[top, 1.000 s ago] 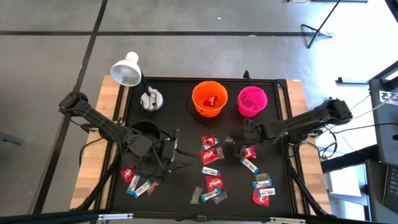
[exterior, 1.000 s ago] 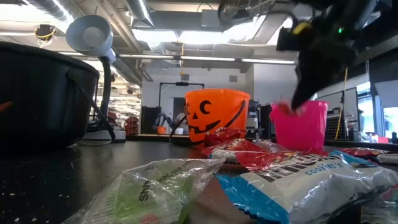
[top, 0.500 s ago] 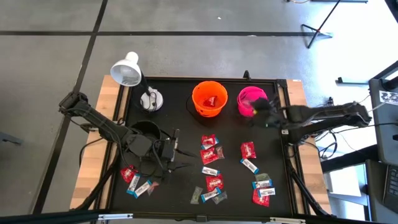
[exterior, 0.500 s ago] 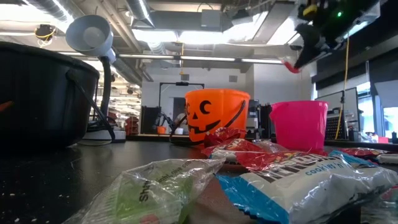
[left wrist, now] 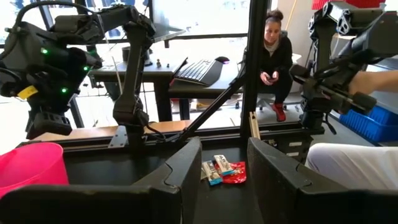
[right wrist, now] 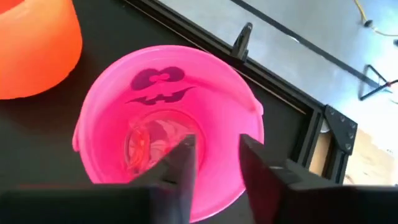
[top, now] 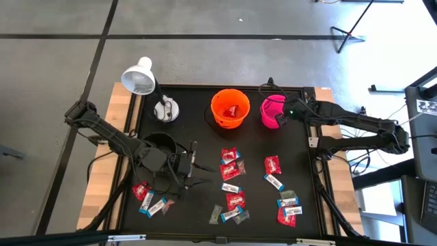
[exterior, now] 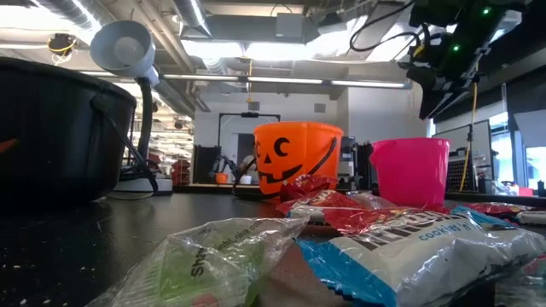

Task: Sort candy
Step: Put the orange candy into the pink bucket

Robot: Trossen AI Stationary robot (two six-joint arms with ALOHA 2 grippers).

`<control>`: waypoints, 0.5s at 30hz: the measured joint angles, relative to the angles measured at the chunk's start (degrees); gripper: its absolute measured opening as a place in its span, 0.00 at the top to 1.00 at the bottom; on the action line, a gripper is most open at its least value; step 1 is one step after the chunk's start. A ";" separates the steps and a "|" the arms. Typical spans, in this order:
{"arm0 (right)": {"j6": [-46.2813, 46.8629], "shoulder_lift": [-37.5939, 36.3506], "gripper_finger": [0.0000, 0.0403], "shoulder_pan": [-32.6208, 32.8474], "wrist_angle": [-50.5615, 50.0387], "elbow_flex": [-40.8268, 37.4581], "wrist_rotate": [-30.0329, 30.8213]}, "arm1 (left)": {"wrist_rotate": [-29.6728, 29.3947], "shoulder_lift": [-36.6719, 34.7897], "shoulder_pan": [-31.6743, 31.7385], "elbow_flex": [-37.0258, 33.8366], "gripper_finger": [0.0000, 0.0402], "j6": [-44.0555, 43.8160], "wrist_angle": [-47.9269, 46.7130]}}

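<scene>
Black matting covers the desk [top: 205, 205], with an office and a seated person [left wrist: 276, 46] visible beyond it. The right pincer [right wrist: 214, 163] hangs directly over the pink bucket [right wrist: 163, 118], fingers parted with nothing between them; a wrapper or two lies on the bucket floor straight beneath. The left pincer [left wrist: 221, 163] waits low at the black bucket [top: 161, 143], also parted and empty. The candy [top: 232, 179] lies mostly loose on the desk, well apart from the right pincer, plus a few pieces just beside the left one.

Risk, as I judge it: swinging away low could catch the pink rim and tip the light bucket; a hurried next grasp among overlapping wrappers could lift two colours together.

Only the right wrist view shows the pink bucket's contents; the low view shows just its outer wall. The high view alone shows red pieces inside the orange bucket [top: 229, 108].
</scene>
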 joint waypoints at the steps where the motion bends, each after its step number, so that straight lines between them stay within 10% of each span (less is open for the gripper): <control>1: -0.65 -0.01 0.66 0.08 0.11 0.00 0.03 | -0.02 0.00 0.00 0.00 0.70 0.00 0.00; 15: -5.34 -4.50 0.57 9.37 19.06 0.02 -22.50 | -0.38 0.00 0.20 0.00 0.70 -0.01 0.02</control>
